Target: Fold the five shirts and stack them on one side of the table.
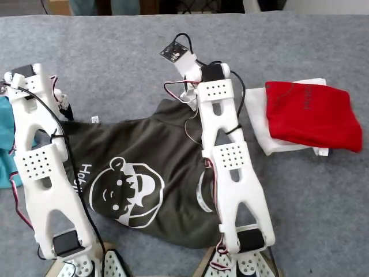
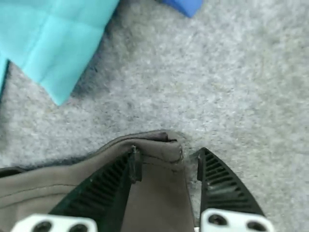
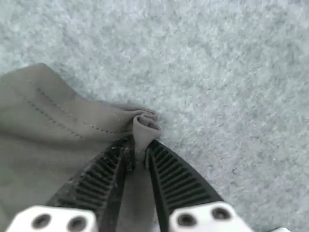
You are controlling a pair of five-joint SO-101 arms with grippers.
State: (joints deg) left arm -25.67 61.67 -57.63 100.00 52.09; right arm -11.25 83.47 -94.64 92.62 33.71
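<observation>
Now, your dark olive fabric shirt [image 1: 155, 144] with a white cartoon-face print [image 1: 127, 190] lies spread and rumpled on the grey felt counter [image 1: 115, 52], just beside the folded red shirt [image 1: 311, 115]. That red shirt rests on a folded white one [image 1: 256, 118]. Your right gripper [image 3: 138, 152] pinches a bunched, stitched hem fold at the olive corner nearer the red shirt. Your left gripper [image 2: 166, 166] stands wide astride the corner farther from the red shirt, near smooth teal cloth [image 2: 48, 38].

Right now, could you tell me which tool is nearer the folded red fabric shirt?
Right. The right tool pinches the dark olive printed shirt on the side facing the folded red shirt; the left tool is across that shirt, near the teal cloth.
</observation>
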